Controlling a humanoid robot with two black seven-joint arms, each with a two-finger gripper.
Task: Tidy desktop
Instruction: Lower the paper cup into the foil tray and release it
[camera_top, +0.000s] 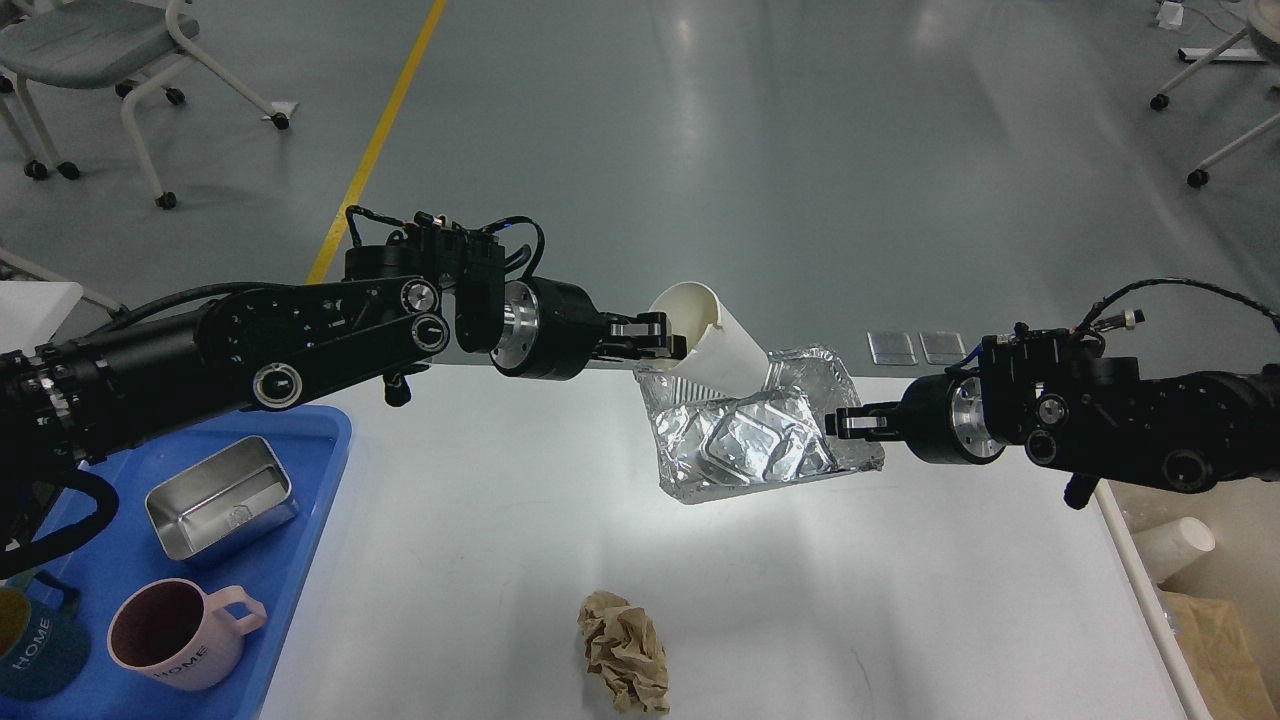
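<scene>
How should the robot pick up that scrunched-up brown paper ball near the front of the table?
Probably straight down from above, pinching across the narrow middle of the crumpled brown paper. It lies loose on the desktop, longer one way than the other, so fingers closing across the short width should fit. It has no handle or rim, and the soft folds should squash into a grip. Nothing sits close beside it.
</scene>
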